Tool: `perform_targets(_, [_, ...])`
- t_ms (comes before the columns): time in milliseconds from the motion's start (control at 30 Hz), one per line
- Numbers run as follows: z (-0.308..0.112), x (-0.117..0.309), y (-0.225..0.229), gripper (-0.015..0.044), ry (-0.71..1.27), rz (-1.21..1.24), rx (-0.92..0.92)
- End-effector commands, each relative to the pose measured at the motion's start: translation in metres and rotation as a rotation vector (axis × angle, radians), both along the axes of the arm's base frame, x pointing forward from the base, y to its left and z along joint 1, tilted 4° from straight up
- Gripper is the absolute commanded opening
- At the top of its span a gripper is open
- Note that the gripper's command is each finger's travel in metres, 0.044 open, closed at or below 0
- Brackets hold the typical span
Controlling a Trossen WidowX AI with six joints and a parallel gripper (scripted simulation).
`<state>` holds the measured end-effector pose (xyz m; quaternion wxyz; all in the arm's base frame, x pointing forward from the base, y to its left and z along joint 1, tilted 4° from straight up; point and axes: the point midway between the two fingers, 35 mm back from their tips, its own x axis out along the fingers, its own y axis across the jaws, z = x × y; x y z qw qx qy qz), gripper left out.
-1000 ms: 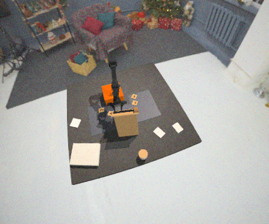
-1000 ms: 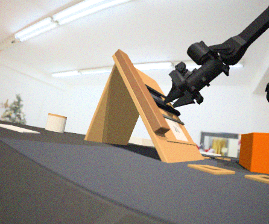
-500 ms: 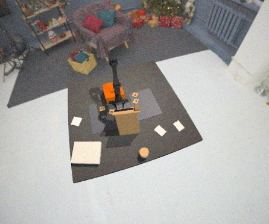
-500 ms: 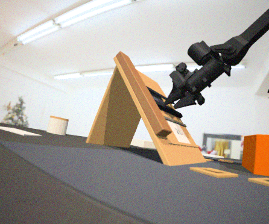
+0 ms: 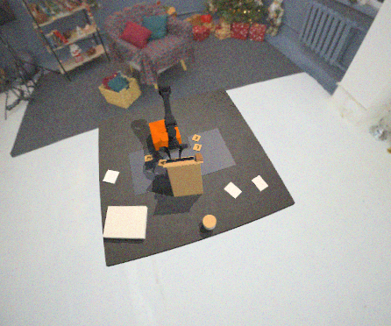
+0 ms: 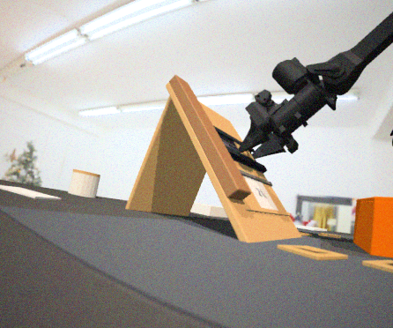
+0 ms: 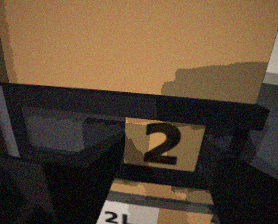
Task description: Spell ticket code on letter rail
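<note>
The leaning wooden board (image 5: 185, 180) (image 6: 266, 232) (image 7: 100, 45) carries a black rail (image 6: 253, 163) (image 7: 75, 98). A tile marked 2 (image 7: 164, 145) sits between the rail's dark bars. My gripper (image 5: 174, 156) (image 6: 248, 152) (image 7: 162, 141) is shut on this tile, a finger at each side. The left stretch of the rail shows no tile. The ticket (image 6: 261, 192) (image 7: 117, 212) is below the rail; only "2" and part of a second character show in the wrist view. Loose tiles (image 5: 196, 138) (image 5: 197, 147) (image 5: 148, 158) lie on the mat; another small tile (image 5: 162, 163) seems to lie by the board's edge. Their characters are unclear.
A brown block (image 5: 198, 158) (image 6: 209, 140) runs along one board side. An orange block (image 5: 157, 136) (image 6: 389, 227) stands by the arm's base. Behind the board are a round tub (image 5: 209, 222) (image 6: 84, 184), a white slab (image 5: 125, 223) and white cards (image 5: 232, 190) (image 5: 259, 182) (image 5: 111, 176).
</note>
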<state>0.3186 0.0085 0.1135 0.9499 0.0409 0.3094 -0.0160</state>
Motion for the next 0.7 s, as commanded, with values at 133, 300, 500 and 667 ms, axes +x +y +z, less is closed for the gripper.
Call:
perform_targets(133, [0.0005, 0.0005, 0.0041, 0.0000, 0.000, -0.004, 0.002])
perform_targets(300, [0.0006, 0.0006, 0.0065, 0.0000, 0.000, -0.004, 0.002])
perform_targets(500, [0.0007, 0.0008, 0.0094, 0.0000, 0.000, -0.004, 0.003])
perform_targets(667, [0.0008, 0.0008, 0.0118, 0.0000, 0.000, -0.004, 0.003])
